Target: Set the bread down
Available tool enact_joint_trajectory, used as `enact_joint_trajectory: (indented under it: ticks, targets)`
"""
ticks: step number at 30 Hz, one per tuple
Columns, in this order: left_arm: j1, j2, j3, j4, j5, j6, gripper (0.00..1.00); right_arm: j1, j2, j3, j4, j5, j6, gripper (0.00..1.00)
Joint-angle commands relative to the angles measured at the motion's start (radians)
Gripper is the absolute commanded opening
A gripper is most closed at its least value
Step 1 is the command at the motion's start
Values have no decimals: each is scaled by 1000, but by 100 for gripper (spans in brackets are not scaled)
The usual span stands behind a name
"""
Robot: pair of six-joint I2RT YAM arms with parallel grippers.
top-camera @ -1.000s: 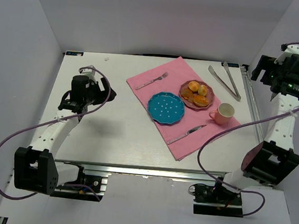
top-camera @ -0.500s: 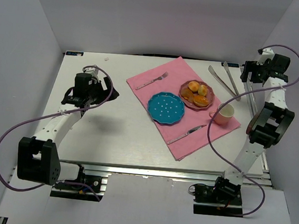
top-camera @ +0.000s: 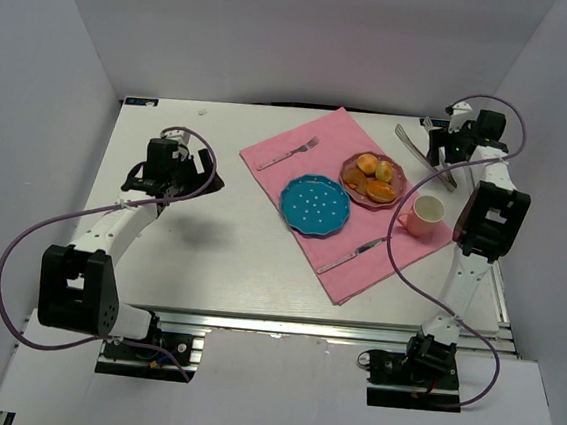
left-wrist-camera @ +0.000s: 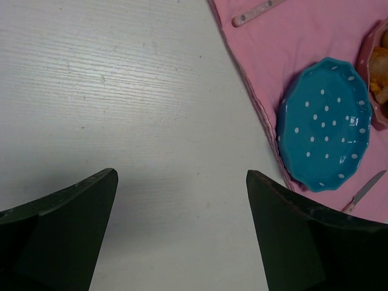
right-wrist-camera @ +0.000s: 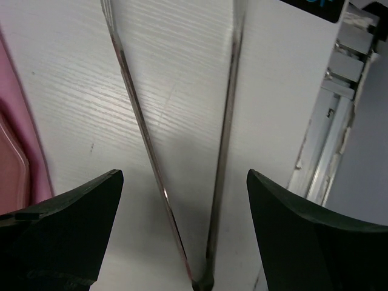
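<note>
Two small round golden buns (top-camera: 367,163) (top-camera: 385,170) lie on the pink plate (top-camera: 350,165) beside darker orange pastry pieces (top-camera: 378,190). The blue dotted plate (top-camera: 314,203) stands to its left on the pink cloth; it also shows in the left wrist view (left-wrist-camera: 324,124). My right gripper (top-camera: 440,152) (right-wrist-camera: 185,200) is open and hangs just above the metal tongs (right-wrist-camera: 227,121), with both tong arms between its fingers. My left gripper (top-camera: 201,180) (left-wrist-camera: 182,200) is open and empty over bare table, left of the blue plate.
A pink cloth (top-camera: 308,165) holds a fork (top-camera: 289,153), a knife (top-camera: 355,255) and a pink cup (top-camera: 424,216). The tongs (top-camera: 422,154) lie at the back right. An aluminium rail (right-wrist-camera: 330,115) runs along the table's right edge.
My right arm has swung in from high at the far right and come down over the tongs. My left arm has come down slightly.
</note>
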Motion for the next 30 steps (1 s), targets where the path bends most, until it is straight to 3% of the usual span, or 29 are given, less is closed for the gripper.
enact_joint_trajectory:
  ticks: [1,13,30]
  targets:
    - [-3,-6,43,-16,-20,24,98,22,40,48,67,26,-42,89]
    - [-3,20,32,-9,-23,14,98,22,89,79,104,63,-68,89]
    - [-3,41,31,-12,-25,16,98,2,191,171,-37,-40,-88,89]
